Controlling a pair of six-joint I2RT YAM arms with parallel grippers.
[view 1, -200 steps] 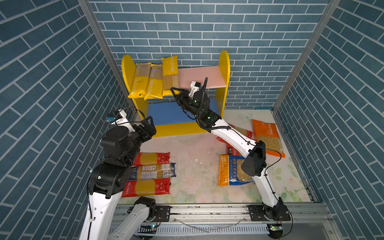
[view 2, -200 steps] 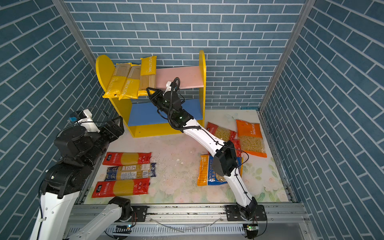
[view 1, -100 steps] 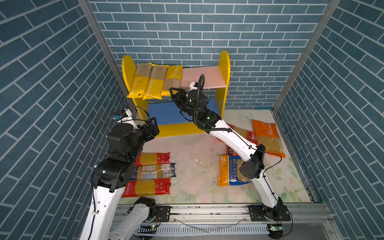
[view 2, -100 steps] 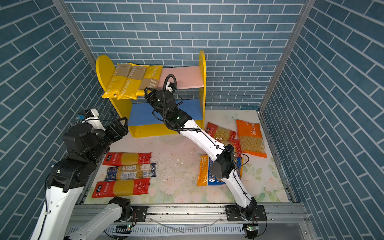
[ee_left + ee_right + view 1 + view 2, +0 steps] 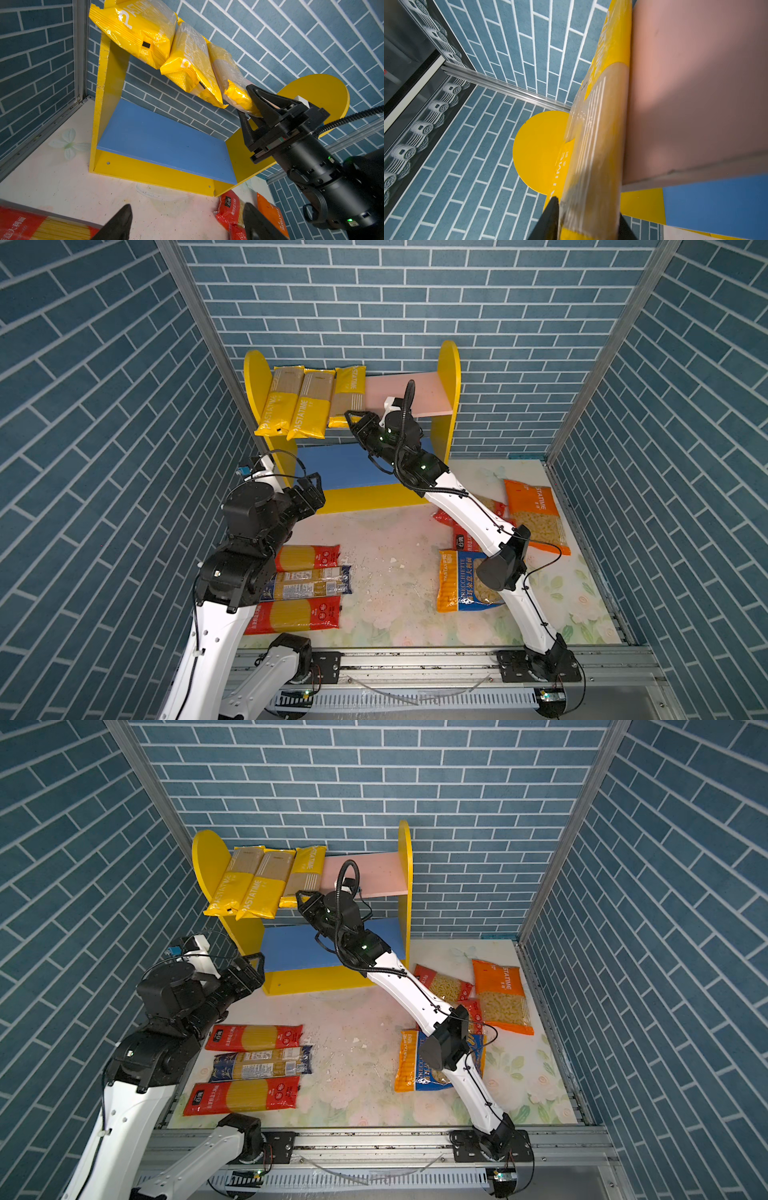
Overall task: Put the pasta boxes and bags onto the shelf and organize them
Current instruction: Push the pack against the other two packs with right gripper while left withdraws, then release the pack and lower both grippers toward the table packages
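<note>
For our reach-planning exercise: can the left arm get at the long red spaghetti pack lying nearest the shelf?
Probably yes: its open jaws hang close by, and nothing covers that long red plastic spaghetti pack; the dark blue plastic pack merely lies alongside.

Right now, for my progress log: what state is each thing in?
Left gripper: open, empty.
Right gripper: jaws around rightmost yellow pack, grip unclear.
Yellow packs: three on pink board, overhanging its front.
Blue board: nothing seen on it.
Red and blue packs: three flat on table.
Bags: lying on table, unshelved.
</note>
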